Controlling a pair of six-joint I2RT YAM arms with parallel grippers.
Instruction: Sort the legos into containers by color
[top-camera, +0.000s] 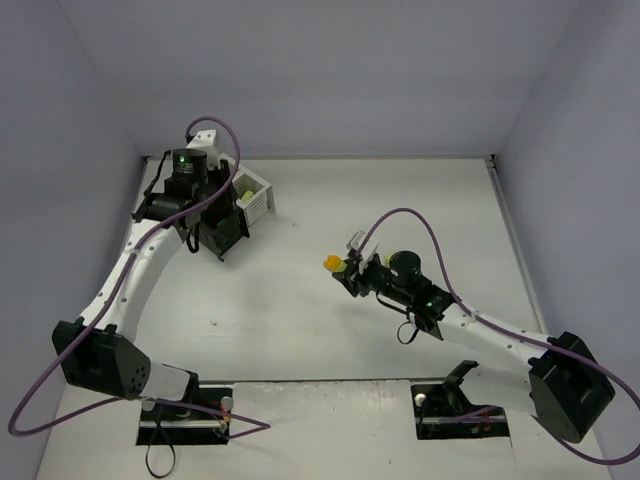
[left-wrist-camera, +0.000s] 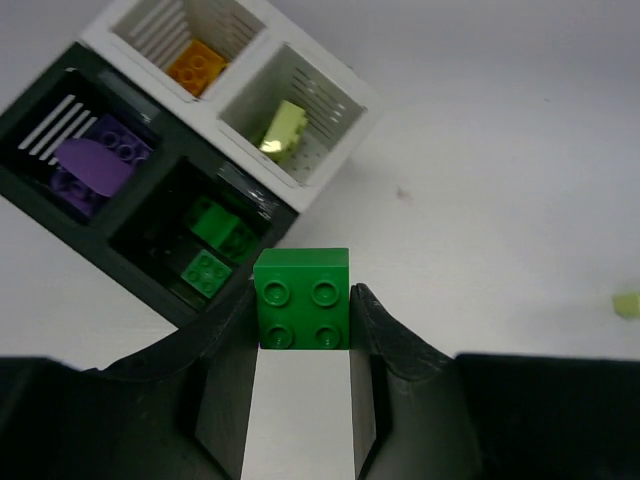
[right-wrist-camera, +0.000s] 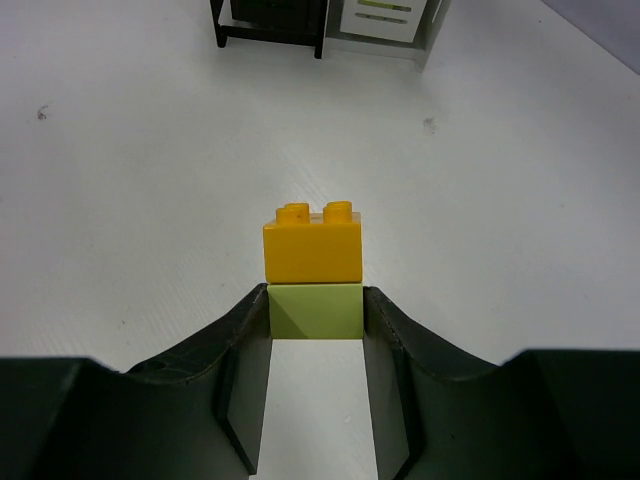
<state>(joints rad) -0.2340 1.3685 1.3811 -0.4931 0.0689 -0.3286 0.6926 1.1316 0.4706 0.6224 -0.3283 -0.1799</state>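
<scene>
Green plastic is what the left gripper (left-wrist-camera: 305, 340) has pinched: a square dark green brick (left-wrist-camera: 301, 297), studs facing the wrist camera, clamped flat between both fingers. Being square, it has no long axis to line up. Just ahead and to the left in that wrist view is the black bin (left-wrist-camera: 150, 285) with two dark green bricks (left-wrist-camera: 215, 245) in it. My guess is the held brick hangs at that bin's near corner, not squarely over the opening, so the coming move is a short shift forward-left.

Around it the containers (left-wrist-camera: 255, 50) hold purple bricks (left-wrist-camera: 95, 165), an orange brick (left-wrist-camera: 197, 65) and a lime brick (left-wrist-camera: 283, 130), one colour per bin.

Well apart, mid-table, the right gripper (right-wrist-camera: 315, 310) grips a lime-green brick (right-wrist-camera: 315, 312) with an orange-yellow brick (right-wrist-camera: 312, 250) stuck on top, two colours joined. The bins lie far ahead of it, so the left arm is much the nearer.

From above, the left arm covers most of the cluster. Height over the bin I cannot judge. A pale lime-green scrap (left-wrist-camera: 627, 303) is cut off at the frame edge.
</scene>
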